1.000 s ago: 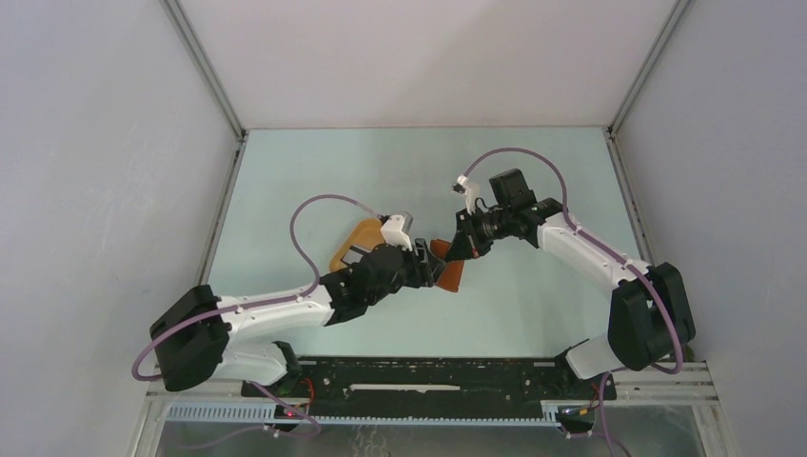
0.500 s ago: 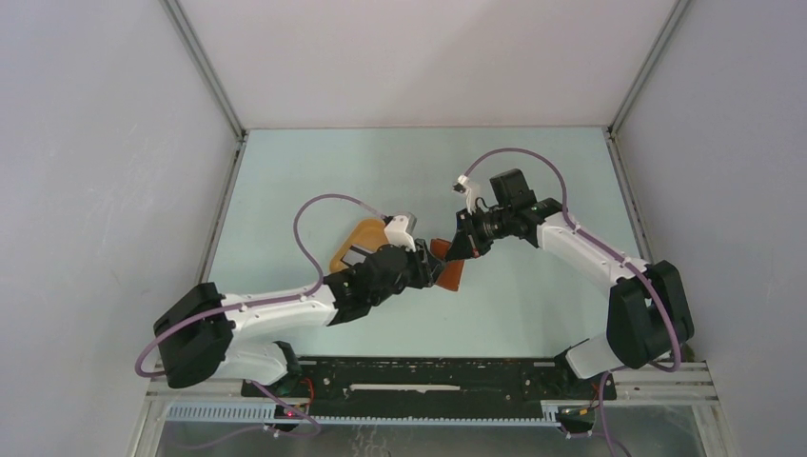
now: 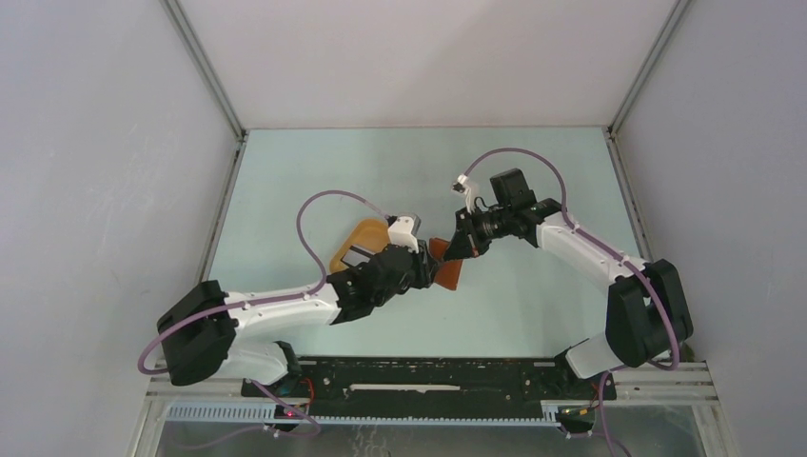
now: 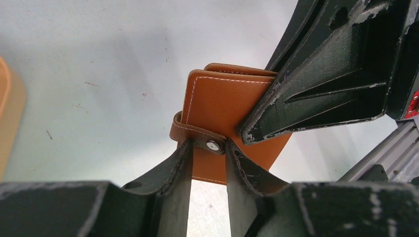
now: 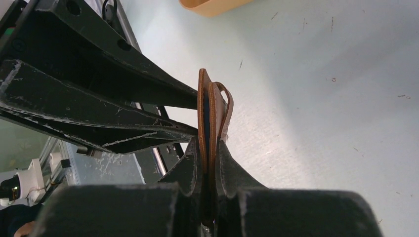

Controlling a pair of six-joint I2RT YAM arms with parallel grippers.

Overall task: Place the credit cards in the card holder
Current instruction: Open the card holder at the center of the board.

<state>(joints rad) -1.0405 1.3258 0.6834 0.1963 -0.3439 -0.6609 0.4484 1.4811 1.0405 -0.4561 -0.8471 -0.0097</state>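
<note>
Pale green worktop [image 3: 533,171], lightly scuffed; plain grey walls [image 3: 95,143] around you. Holder [image 4: 222,98]: red-brown leather, white stitching, snap strap, leaves nearly closed. It is held on edge above mid-worktop, near the tray [image 3: 357,238]. Your left pincer [image 4: 207,145] is narrow, closing on the strap; your right pincer [image 5: 207,143] clamps the holder's edge.

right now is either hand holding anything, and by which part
Only one holds the card holder: the right hand pinches its closed leaves at one edge, the left hand is still closing on the snap strap.
</note>
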